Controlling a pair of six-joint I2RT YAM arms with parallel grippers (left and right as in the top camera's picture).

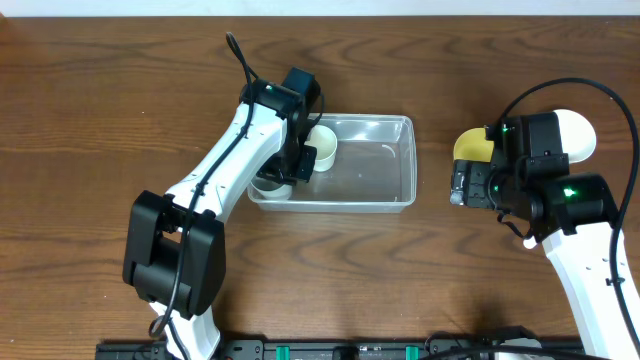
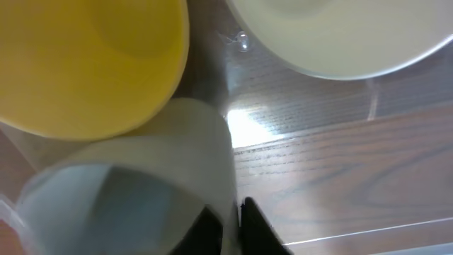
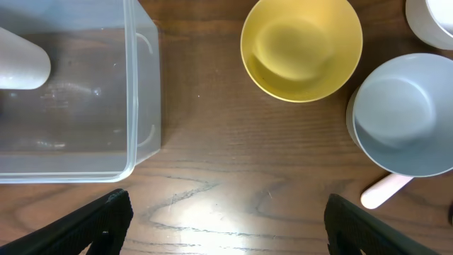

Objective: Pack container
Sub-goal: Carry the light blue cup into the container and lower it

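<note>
The clear container (image 1: 385,204) lies mid-table; its right end shows in the right wrist view (image 3: 145,92). My left gripper (image 1: 288,170) reaches into its left end and is shut on the wall of a pale grey cup (image 2: 127,191), fingers either side of its rim (image 2: 232,221). That cup shows at the container's near-left corner (image 1: 266,186). A white cup (image 1: 322,148) sits inside next to it. My right gripper (image 1: 458,186) is open and empty over bare wood right of the container (image 3: 226,227).
Right of the container are a yellow bowl (image 3: 301,49), a pale grey mug with a pink handle (image 3: 400,117) and a white bowl (image 1: 578,135). The left wrist view shows a yellow bowl (image 2: 92,64) and a white bowl (image 2: 347,35) close above the held cup.
</note>
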